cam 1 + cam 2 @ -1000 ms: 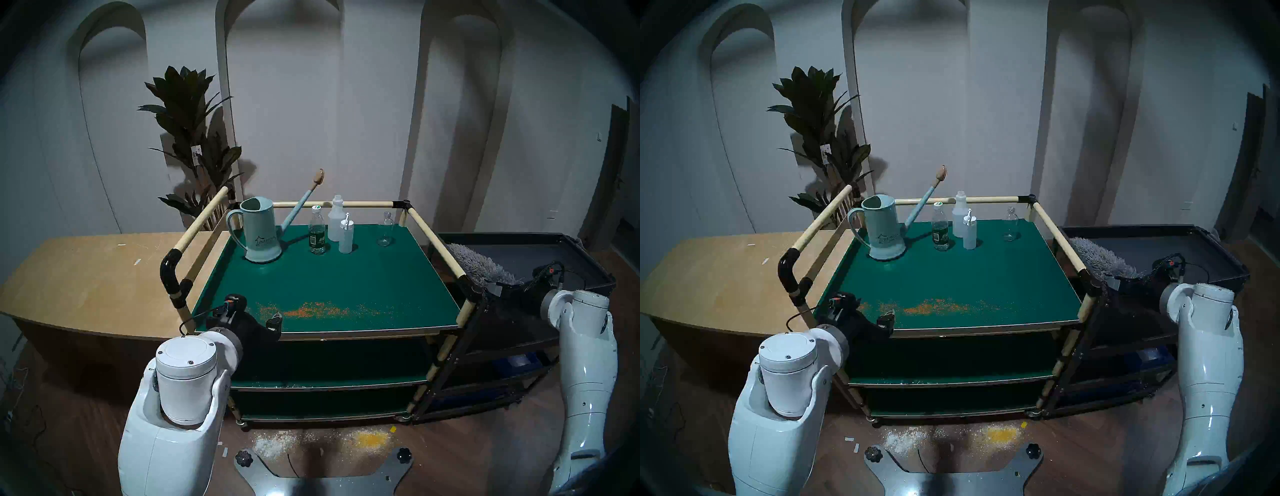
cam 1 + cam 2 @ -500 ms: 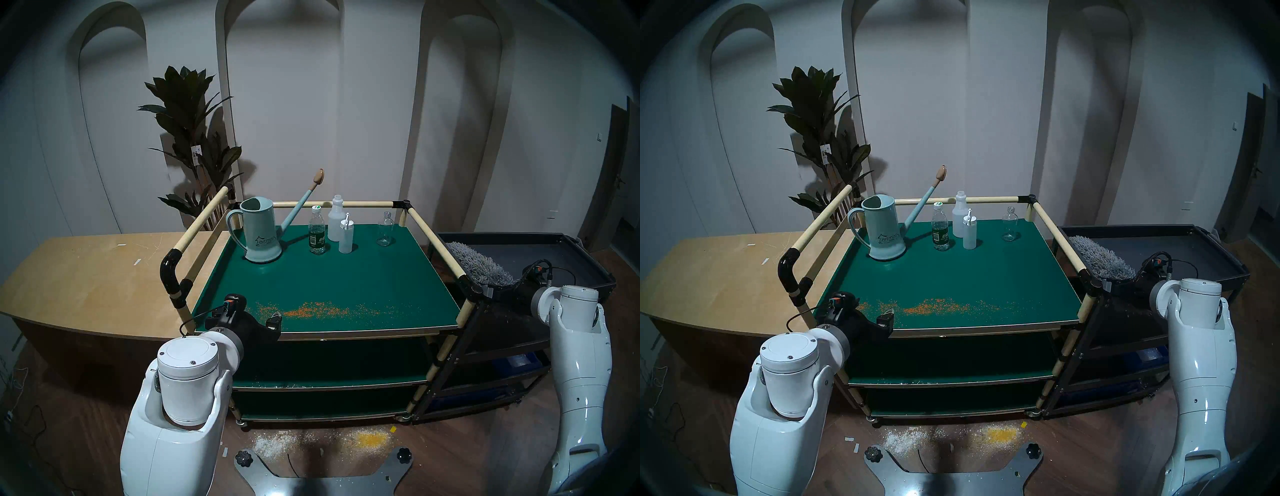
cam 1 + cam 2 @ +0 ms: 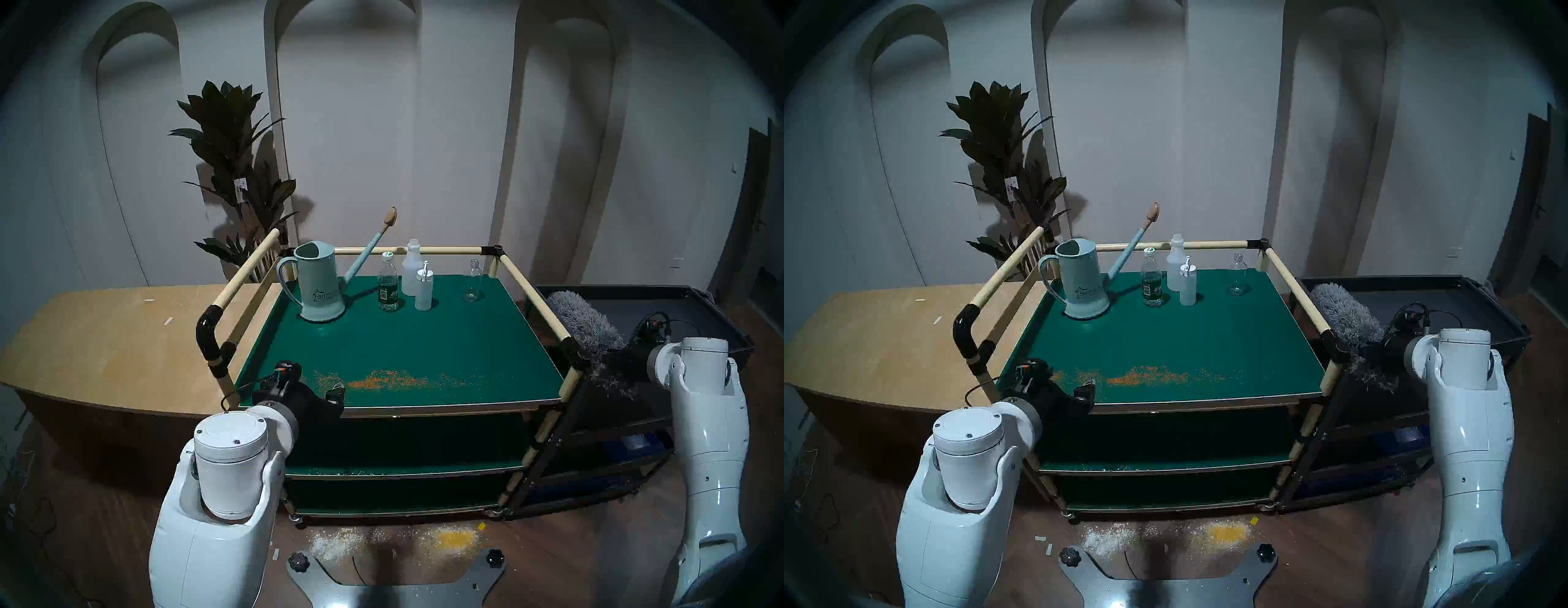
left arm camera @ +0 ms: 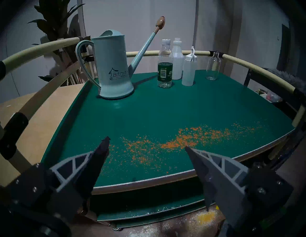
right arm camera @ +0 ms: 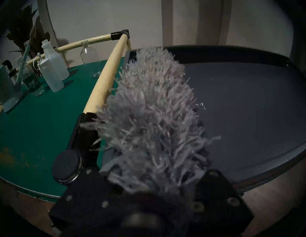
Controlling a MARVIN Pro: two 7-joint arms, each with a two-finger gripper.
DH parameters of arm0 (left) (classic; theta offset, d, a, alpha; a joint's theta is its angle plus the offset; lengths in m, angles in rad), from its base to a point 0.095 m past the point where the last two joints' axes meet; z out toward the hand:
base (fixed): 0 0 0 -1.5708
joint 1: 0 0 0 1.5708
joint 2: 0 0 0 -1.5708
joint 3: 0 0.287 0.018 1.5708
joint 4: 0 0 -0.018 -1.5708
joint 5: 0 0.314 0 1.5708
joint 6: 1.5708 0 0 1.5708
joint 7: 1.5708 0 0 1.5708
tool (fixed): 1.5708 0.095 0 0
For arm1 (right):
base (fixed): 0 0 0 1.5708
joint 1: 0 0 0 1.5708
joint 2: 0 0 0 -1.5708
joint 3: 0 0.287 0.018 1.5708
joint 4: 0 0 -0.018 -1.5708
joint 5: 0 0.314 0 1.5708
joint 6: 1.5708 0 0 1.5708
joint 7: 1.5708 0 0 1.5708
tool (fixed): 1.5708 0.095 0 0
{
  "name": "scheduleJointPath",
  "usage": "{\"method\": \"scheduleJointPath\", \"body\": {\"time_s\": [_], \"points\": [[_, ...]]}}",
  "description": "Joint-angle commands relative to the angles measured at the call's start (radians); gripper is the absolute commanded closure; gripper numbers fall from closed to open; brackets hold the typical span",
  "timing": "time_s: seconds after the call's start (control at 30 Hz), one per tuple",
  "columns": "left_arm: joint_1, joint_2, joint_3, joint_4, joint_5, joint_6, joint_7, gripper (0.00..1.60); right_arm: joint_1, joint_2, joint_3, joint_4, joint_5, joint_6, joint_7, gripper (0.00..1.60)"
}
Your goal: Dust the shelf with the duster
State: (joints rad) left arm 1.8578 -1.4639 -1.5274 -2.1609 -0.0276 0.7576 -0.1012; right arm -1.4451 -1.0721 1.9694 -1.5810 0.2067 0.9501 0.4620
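Observation:
The shelf point(image 3: 424, 339) is the dark-green top board of the cart, with a band of orange crumbs point(image 3: 382, 379) near its front edge. The fluffy grey duster point(image 3: 581, 318) slants up over the black tray, just right of the shelf's right rail. My right gripper point(image 3: 615, 361) is shut on its lower end. In the right wrist view the duster point(image 5: 154, 107) fills the middle and hides the fingers. My left gripper point(image 4: 147, 142) hangs open and empty at the shelf's front left edge, above the crumbs point(image 4: 182, 140).
A pale blue watering can point(image 3: 318, 282), a green-labelled bottle point(image 3: 388, 288), two white bottles point(image 3: 418, 280) and a glass bottle point(image 3: 471, 282) stand along the shelf's back. A cream rail point(image 3: 539, 297) separates shelf and black tray cart point(image 3: 679, 305). A wooden counter point(image 3: 106, 335) lies left.
My right arm has drawn in towards the cart and the duster's head has risen off the black tray, now tilted up. The left arm has not moved.

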Motion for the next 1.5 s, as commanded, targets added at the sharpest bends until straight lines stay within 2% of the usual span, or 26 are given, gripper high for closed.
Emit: {"method": "scheduleJointPath", "body": {"time_s": [0.0, 0.03, 0.57, 0.8, 1.0, 1.13, 1.3, 1.47], "points": [[-0.018, 0.002, -0.002, -0.006, -0.001, -0.009, -0.002, 0.00, 0.012, 0.007, 0.005, -0.012, 0.011, 0.010, 0.011, 1.46], [-0.019, 0.002, -0.002, -0.005, -0.001, -0.009, -0.002, 0.00, 0.014, 0.008, 0.006, -0.013, 0.012, 0.010, 0.011, 1.60], [-0.028, -0.007, 0.004, 0.002, -0.003, -0.010, 0.000, 0.00, 0.038, 0.037, 0.089, -0.119, 0.077, 0.010, 0.050, 1.60], [-0.028, -0.031, -0.026, -0.023, -0.015, -0.065, 0.014, 0.00, 0.017, 0.031, 0.096, -0.216, 0.130, 0.010, 0.107, 1.60], [-0.020, -0.023, -0.052, -0.058, -0.012, -0.089, 0.029, 0.00, 0.000, 0.023, 0.067, -0.283, 0.173, 0.010, 0.153, 1.60], [-0.004, -0.026, -0.066, -0.075, -0.016, -0.103, 0.037, 0.00, -0.035, 0.002, 0.035, -0.321, 0.188, 0.010, 0.151, 1.60], [0.025, -0.039, -0.081, -0.091, -0.020, -0.117, 0.056, 0.00, -0.082, -0.019, -0.015, -0.348, 0.192, 0.010, 0.116, 1.60], [0.050, -0.048, -0.087, -0.097, -0.024, -0.133, 0.069, 0.00, -0.111, -0.052, -0.070, -0.358, 0.159, 0.010, 0.046, 1.60]]}}
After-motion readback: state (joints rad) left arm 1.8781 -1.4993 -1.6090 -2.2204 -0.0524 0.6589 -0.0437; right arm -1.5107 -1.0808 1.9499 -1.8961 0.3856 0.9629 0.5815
